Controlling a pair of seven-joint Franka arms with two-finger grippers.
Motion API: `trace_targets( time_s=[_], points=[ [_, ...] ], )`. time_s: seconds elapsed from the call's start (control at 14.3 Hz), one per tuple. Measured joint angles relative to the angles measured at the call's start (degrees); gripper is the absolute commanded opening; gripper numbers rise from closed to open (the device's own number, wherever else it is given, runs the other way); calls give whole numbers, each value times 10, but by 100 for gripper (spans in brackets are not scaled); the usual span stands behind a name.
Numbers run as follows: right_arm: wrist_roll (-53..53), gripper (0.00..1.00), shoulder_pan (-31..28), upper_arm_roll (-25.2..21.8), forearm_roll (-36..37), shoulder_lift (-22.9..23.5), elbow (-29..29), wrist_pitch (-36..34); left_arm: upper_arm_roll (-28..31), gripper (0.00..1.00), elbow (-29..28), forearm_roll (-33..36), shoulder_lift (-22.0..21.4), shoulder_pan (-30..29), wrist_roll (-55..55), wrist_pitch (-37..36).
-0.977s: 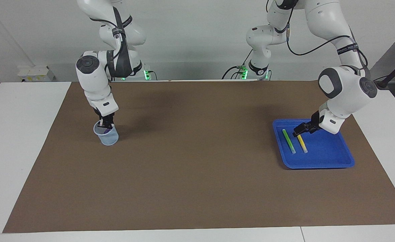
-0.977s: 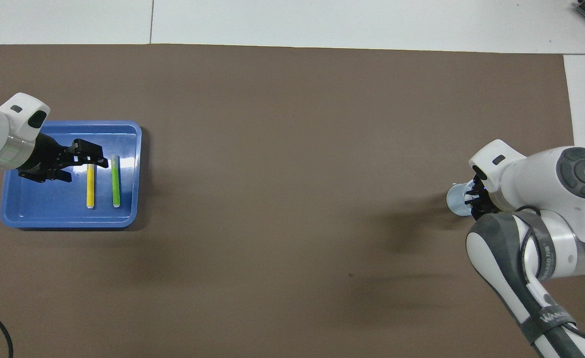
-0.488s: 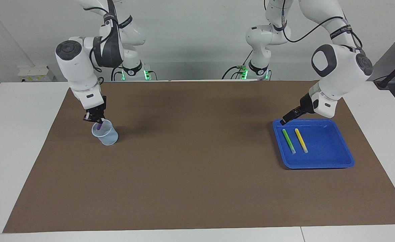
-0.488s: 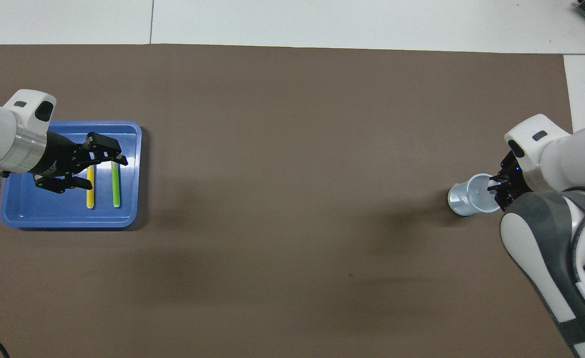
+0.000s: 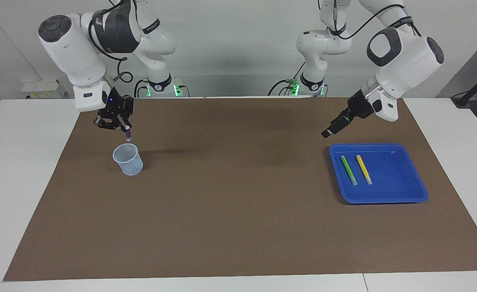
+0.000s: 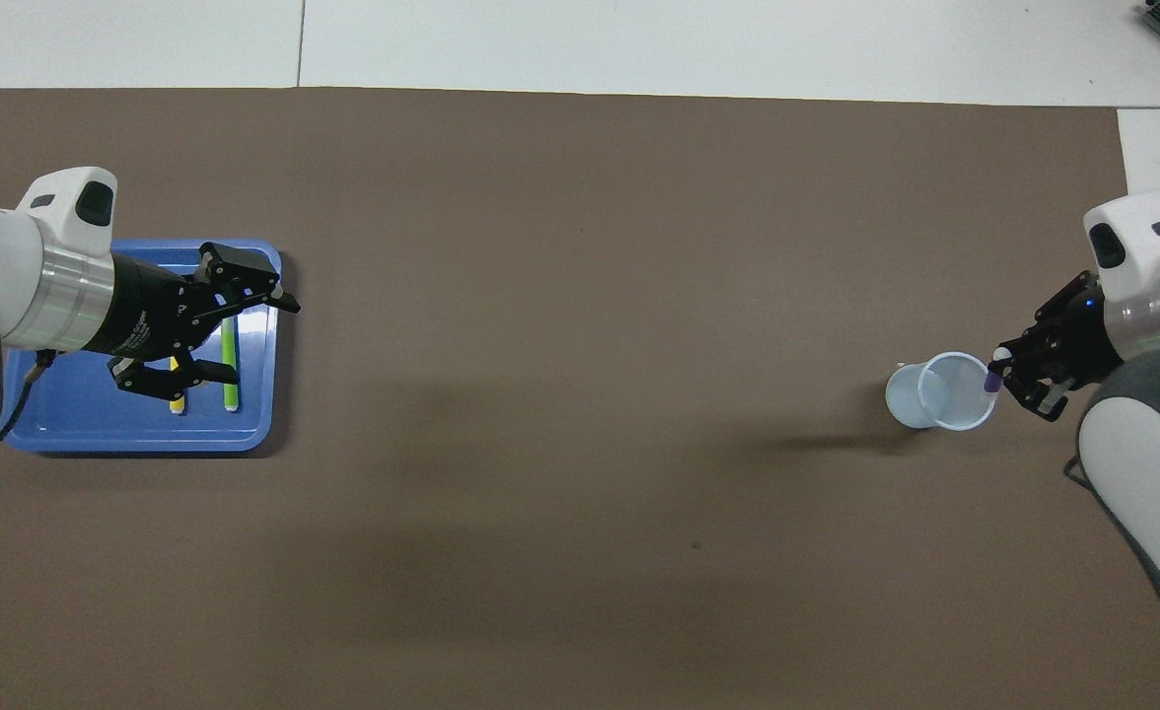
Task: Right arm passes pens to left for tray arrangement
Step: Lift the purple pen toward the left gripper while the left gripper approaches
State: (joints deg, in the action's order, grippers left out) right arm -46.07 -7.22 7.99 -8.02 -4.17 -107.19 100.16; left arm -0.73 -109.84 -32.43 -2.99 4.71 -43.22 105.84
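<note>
Bare mat [image 5: 230, 194] lies between cup [image 5: 128, 159] and tray [image 5: 384, 196].

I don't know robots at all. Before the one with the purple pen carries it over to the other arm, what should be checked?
1. Right gripper shut on purple pen: ok.
2. Pen lifted clear of the light blue cup: ok.
3. Left gripper open and holding nothing, ready to receive: ok.
4. Brown mat bare between the arms: ok.
5. Blue tray has room beside green pen and yellow pen: ok.
6. Grip firmness: cannot tell.
</note>
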Motion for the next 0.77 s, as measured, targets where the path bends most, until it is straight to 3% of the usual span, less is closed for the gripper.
trace_targets(
  time_s=[0.42,0.77],
  points=[
    [412,0,64,6,-189,0,-3,-2,2,100,-78,-99,-64,0,-89,7],
    [663,0,125,7,-293,-1,-31,99,-4,100,-121,-167,-92,14,-186,77]
  ],
)
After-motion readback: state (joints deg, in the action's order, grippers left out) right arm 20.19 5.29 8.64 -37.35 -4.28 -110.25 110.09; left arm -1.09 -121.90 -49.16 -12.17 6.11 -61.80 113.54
